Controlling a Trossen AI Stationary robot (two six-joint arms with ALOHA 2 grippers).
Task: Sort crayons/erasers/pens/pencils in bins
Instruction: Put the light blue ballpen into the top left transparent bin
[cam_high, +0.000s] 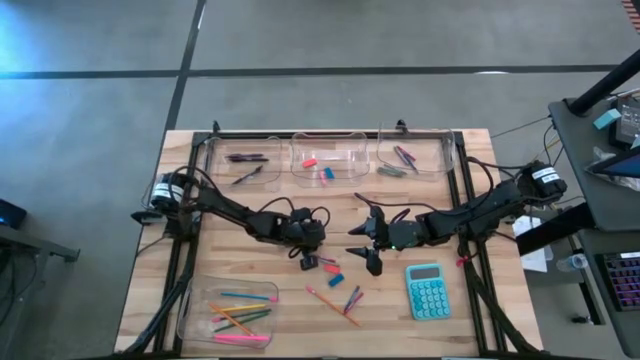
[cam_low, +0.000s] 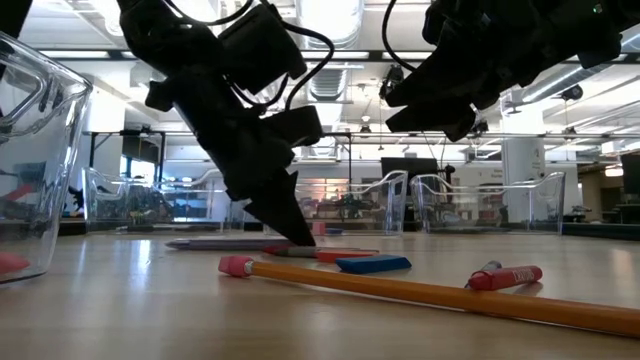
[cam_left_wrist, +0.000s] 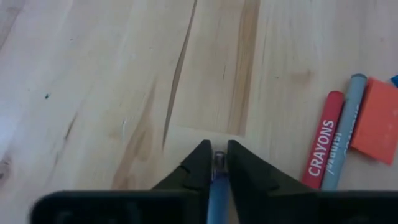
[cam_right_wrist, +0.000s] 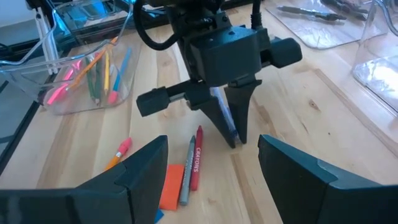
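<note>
My left gripper (cam_high: 308, 262) (cam_left_wrist: 216, 163) stands at mid-table, its fingertips down at the wood (cam_low: 300, 238), shut on a thin blue stick (cam_right_wrist: 226, 117) with a silvery end. A red crayon (cam_left_wrist: 324, 140), a grey crayon (cam_left_wrist: 344, 134) and an orange-red eraser block (cam_left_wrist: 376, 121) lie flat on the table right beside it. To its right, above the table, my right gripper (cam_high: 365, 245) (cam_right_wrist: 211, 142) hovers open and holds nothing. Three clear bins (cam_high: 215, 150) line the far edge, holding dark pens (cam_high: 247, 158), erasers (cam_high: 318, 166) and crayons (cam_high: 400, 160). My left gripper pinches the blue stick between its two fingers, with the stick's silvery end (cam_left_wrist: 219, 160) showing at the fingertips. The stick lies along the fingers, not across them, and runs back up between them (cam_right_wrist: 224, 109). The fingers slant down from the table's left, with that end at the tabletop.
A fourth clear bin (cam_high: 190, 300) at the near left holds bright pencils. An orange pencil with a pink eraser tip (cam_high: 330, 305) (cam_low: 400, 288), two short sticks (cam_high: 352, 298) and a blue eraser (cam_high: 335, 270) lie loose near the front. A teal calculator (cam_high: 428, 290) sits at the near right.
</note>
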